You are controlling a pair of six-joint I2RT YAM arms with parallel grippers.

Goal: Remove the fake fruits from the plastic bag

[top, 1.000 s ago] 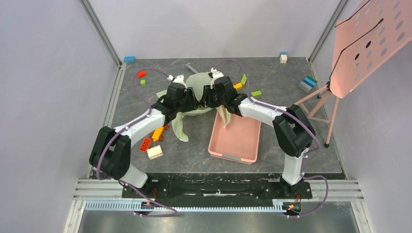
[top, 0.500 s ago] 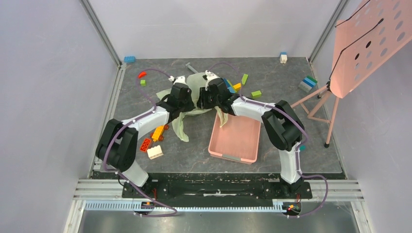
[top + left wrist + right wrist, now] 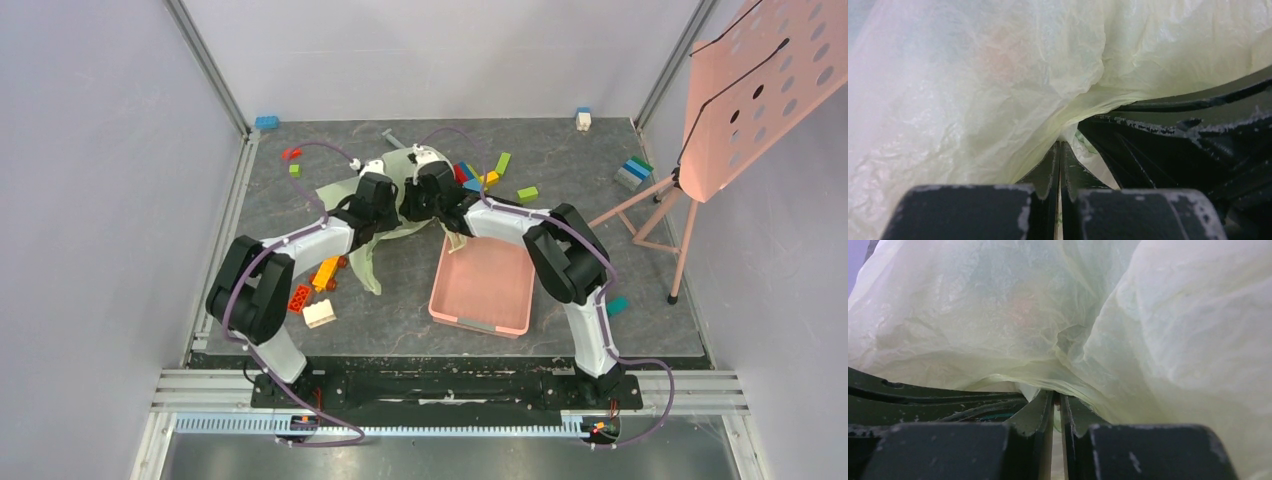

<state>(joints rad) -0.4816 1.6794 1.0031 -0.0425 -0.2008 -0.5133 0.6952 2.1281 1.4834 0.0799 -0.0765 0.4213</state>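
Inside the plastic bag (image 3: 998,100) only a faint orange smudge (image 3: 1020,310) shows through; which fruit it is, I cannot tell.

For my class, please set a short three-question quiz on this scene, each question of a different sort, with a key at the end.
1. True or false: the left claw is shut on the plastic bag.
2. Pick one. The pink tray lies: A, to the robot's right of the bag; B, to the robot's left of it; C, on top of it.
3. Fill in: the right claw pinches the ___.
Key: 1 true; 2 A; 3 plastic bag.
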